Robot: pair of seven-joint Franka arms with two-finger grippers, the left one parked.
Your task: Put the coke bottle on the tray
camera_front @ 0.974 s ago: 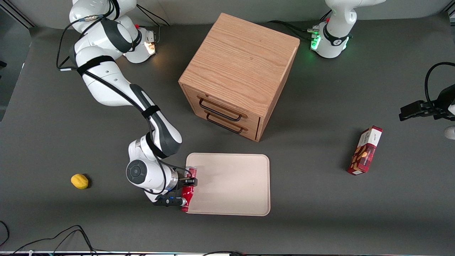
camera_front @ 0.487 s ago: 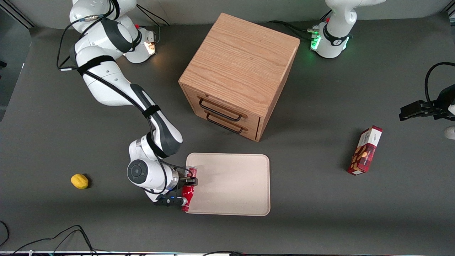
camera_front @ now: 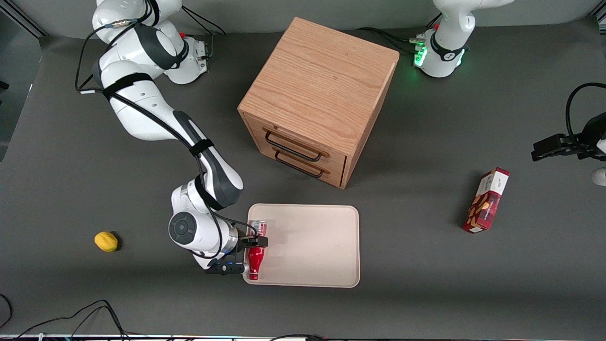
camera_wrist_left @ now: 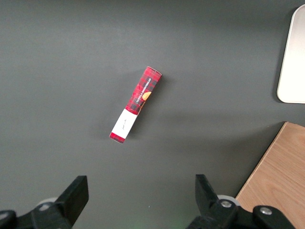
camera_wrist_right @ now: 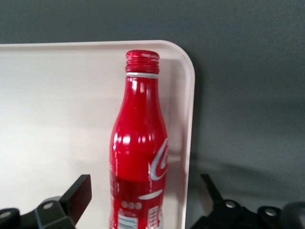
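Noted glossy red with white script on the coke bottle (camera_wrist_right: 138, 157), cream-beige on the tray (camera_front: 317, 255), black on the gripper (camera_front: 247, 255) over the bottle, red tartan on the snack box (camera_front: 486, 200), yellow on the lemon (camera_front: 106, 241), and oak grain on the cabinet (camera_front: 322, 80).

The right arm reaches low toward the front camera, its gripper (camera_front: 252, 255) spread wide
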